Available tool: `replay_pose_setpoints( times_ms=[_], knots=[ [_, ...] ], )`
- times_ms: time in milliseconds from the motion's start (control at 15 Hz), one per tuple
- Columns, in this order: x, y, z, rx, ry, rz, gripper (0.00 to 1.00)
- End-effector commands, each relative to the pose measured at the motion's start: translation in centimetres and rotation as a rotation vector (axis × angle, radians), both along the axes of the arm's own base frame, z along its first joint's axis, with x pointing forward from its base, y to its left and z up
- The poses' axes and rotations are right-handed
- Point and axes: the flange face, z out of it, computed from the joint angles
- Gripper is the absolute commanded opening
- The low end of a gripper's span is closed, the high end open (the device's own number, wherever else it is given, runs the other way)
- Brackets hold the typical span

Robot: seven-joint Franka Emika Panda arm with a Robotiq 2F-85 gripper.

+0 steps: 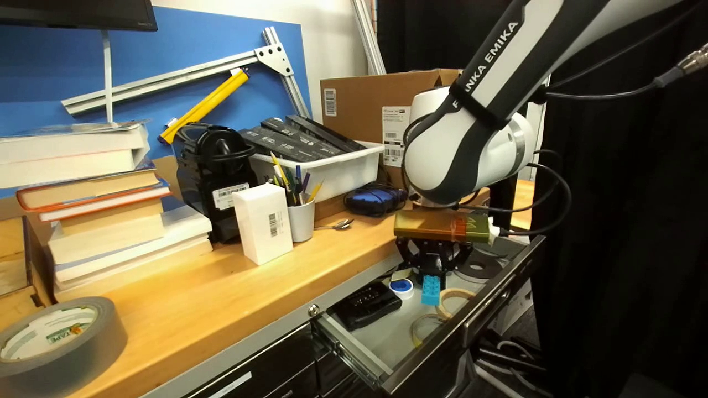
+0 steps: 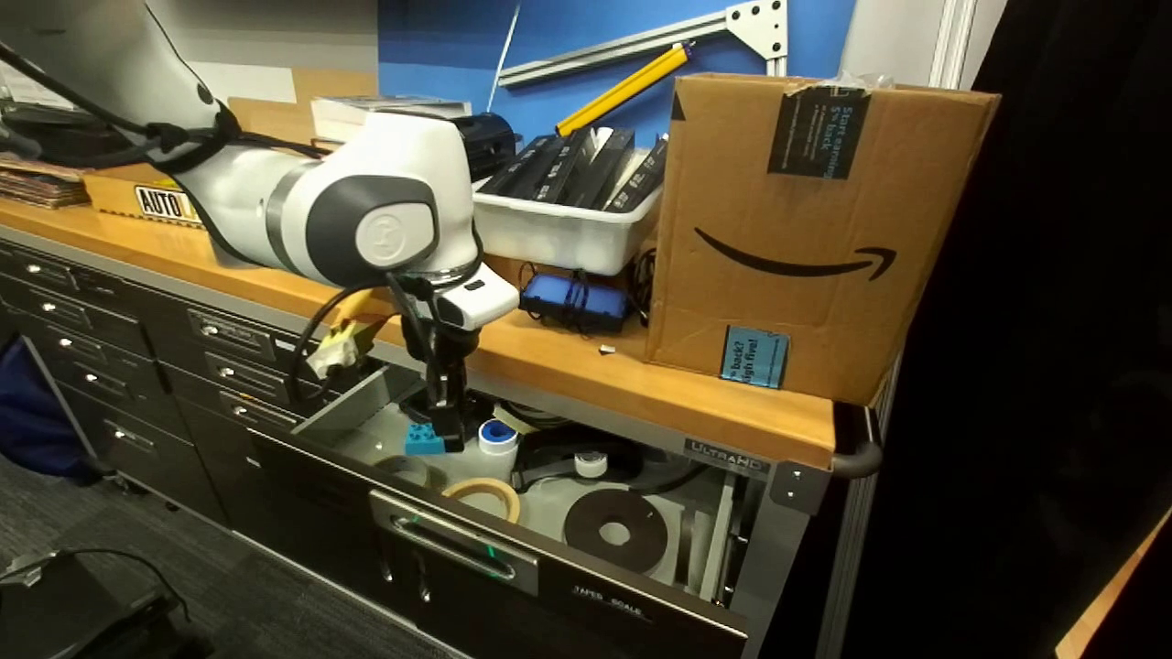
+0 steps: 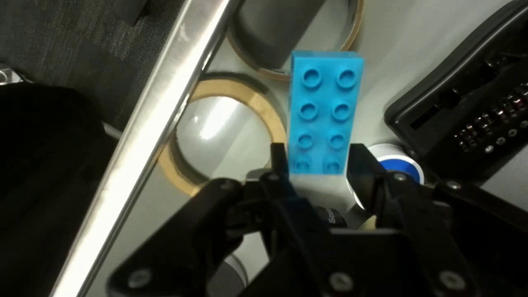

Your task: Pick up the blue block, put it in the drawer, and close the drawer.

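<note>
Gripper (image 3: 318, 154) is letting go of block (image 3: 324, 111) in drawer (image 1: 381, 334); best open jaws fully before backing away.

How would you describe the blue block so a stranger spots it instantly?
Below the wooden worktop, a drawer stands open. There, between the black fingers, is the blue block. Unlike the round tape rolls nearby, it is rectangular, light blue and studded.

Glares along drawer rim (image 3: 141, 132), blurs claw (image 3: 318, 159) in wrist view; loses detail across black curtain (image 1: 614, 254) in an exterior view.
</note>
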Motion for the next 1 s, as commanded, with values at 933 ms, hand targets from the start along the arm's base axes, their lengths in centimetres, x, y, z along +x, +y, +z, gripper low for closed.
replay_pose_setpoints(
  times_ms=[933],
  knots=[
    [-13.4, -6.2, -4.9, 0.204, 0.645, 0.042, 1.00]
  ],
)
